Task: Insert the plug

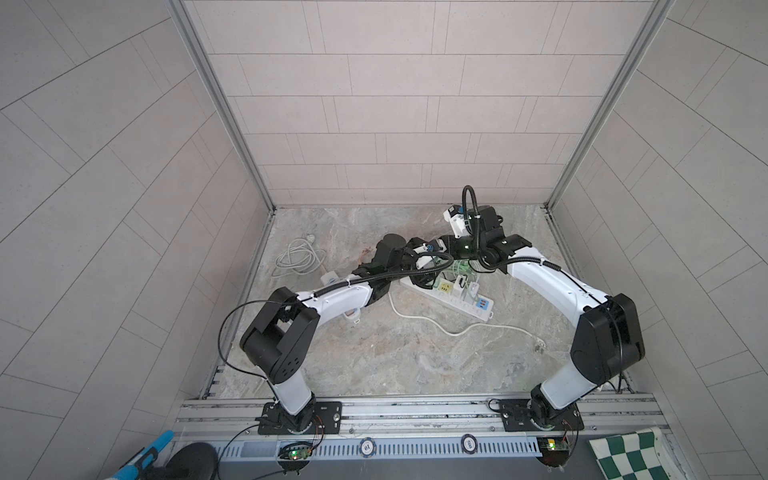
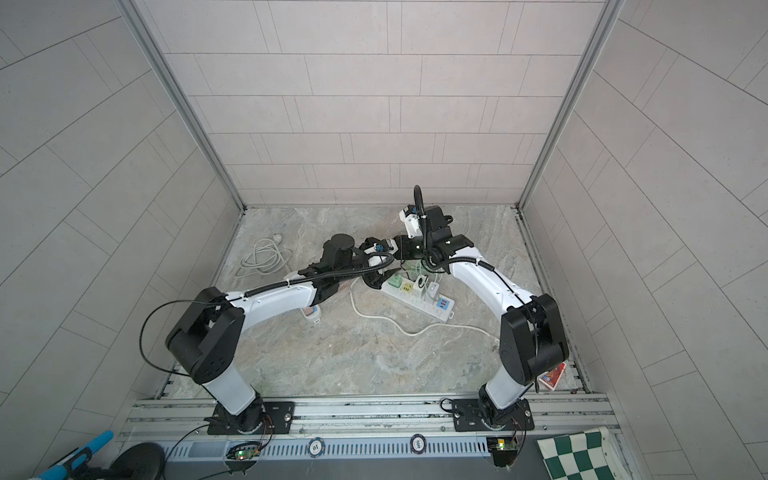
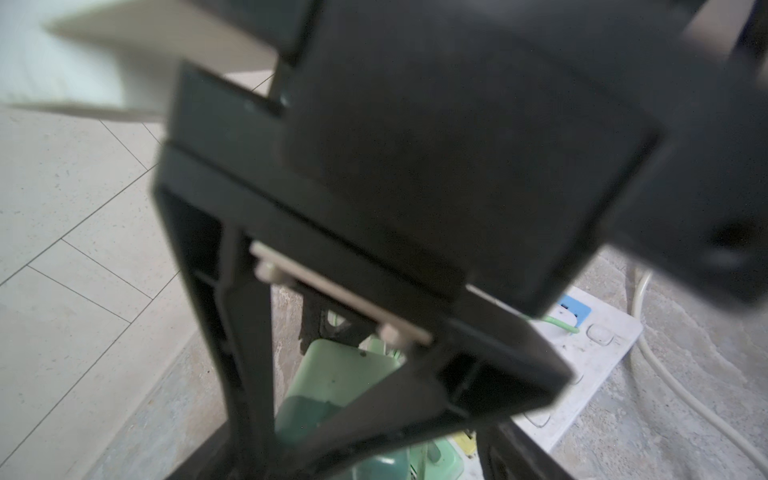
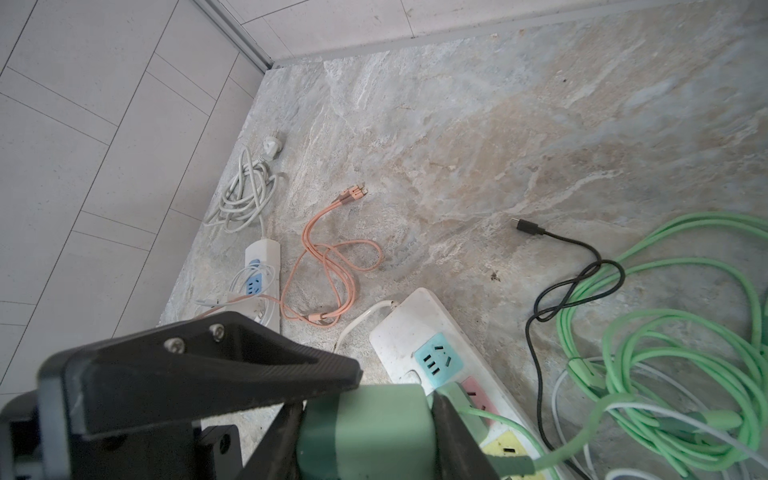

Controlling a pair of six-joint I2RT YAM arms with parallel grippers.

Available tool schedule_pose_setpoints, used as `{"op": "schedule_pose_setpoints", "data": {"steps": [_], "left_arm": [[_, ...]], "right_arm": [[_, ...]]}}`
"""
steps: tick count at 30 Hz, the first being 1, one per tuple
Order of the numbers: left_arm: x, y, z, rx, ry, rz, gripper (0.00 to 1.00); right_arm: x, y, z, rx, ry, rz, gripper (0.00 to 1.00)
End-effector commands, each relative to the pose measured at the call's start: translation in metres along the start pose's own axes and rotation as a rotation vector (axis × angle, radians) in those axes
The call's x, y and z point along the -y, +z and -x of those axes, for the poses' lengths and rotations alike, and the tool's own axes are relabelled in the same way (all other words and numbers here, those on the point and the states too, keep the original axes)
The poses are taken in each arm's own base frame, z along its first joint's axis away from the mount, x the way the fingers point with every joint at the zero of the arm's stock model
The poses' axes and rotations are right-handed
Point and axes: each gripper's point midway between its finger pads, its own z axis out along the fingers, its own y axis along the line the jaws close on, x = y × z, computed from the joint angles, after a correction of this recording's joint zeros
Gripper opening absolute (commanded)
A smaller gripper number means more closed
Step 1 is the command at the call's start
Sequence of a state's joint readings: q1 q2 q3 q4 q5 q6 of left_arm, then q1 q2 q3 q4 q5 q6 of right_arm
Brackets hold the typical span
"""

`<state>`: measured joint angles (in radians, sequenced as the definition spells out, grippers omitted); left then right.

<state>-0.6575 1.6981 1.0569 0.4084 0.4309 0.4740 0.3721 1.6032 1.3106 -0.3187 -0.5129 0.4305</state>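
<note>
Plug first: I'm gripping the mint-green block-shaped plug (image 4: 365, 432) w/ my right end effector (image 4: 399, 390). Jaws are clamping its two flat sides, prob. so the body is staying square to the long white plastic power strip (image 4: 415, 320) lying on the marbled grey surface (image 4: 498, 145). The plug is up in the air above the strip, in front of another green plug at the pink socket, just beside the light-blue one. Pins are hidden under the block, so I can't tell if they're lining up.

My left end effector (image 2: 380, 279) is hovering close to the same end of the strip. Its wrist view is blurred and mostly blocked by my right end effector and arm, so I can't tell whether the jaws are apart or closed. I'm guessing it's there to be steadying the strip, since a loose strip could be sliding while I'm pressing down.

The plug's pale green cable (image 4: 665, 374) is lying in a loose tangle beside the strip, giving slack, so it shouldn't be tugging the plug off line.
</note>
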Motion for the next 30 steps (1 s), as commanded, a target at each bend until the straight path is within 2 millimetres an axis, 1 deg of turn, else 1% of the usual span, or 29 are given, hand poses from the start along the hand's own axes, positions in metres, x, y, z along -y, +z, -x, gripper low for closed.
{"op": "schedule_pose_setpoints", "data": {"steps": [1, 4, 11, 15, 17, 21, 25, 30], "left_arm": [[-0.003, -0.001, 0.013, 0.034, 0.032, -0.007, 0.78], [-0.004, 0.0, 0.015, 0.035, 0.033, -0.014, 0.77], [-0.002, 0.002, 0.012, 0.007, 0.034, -0.035, 0.57], [-0.001, 0.005, 0.013, 0.013, 0.021, -0.047, 0.56], [0.0, 0.008, 0.009, -0.002, 0.013, -0.056, 0.55], [0.001, 0.01, 0.002, -0.032, 0.006, -0.059, 0.54], [0.002, 0.011, -0.005, -0.073, 0.006, -0.067, 0.42], [0.001, 0.009, 0.0, -0.057, 0.006, -0.061, 0.39]], "right_arm": [[-0.013, -0.012, 0.004, 0.022, -0.023, 0.031, 0.07], [-0.013, -0.011, 0.003, 0.019, -0.018, 0.032, 0.07], [-0.016, -0.016, 0.003, 0.028, -0.025, 0.037, 0.07], [-0.019, -0.017, 0.005, 0.03, -0.028, 0.045, 0.07], [-0.02, -0.019, 0.006, 0.032, -0.031, 0.047, 0.07], [-0.022, -0.023, 0.005, 0.038, -0.034, 0.048, 0.07], [-0.027, -0.028, 0.008, 0.052, -0.038, 0.061, 0.07], [-0.03, -0.032, 0.01, 0.058, -0.042, 0.068, 0.07]]}}
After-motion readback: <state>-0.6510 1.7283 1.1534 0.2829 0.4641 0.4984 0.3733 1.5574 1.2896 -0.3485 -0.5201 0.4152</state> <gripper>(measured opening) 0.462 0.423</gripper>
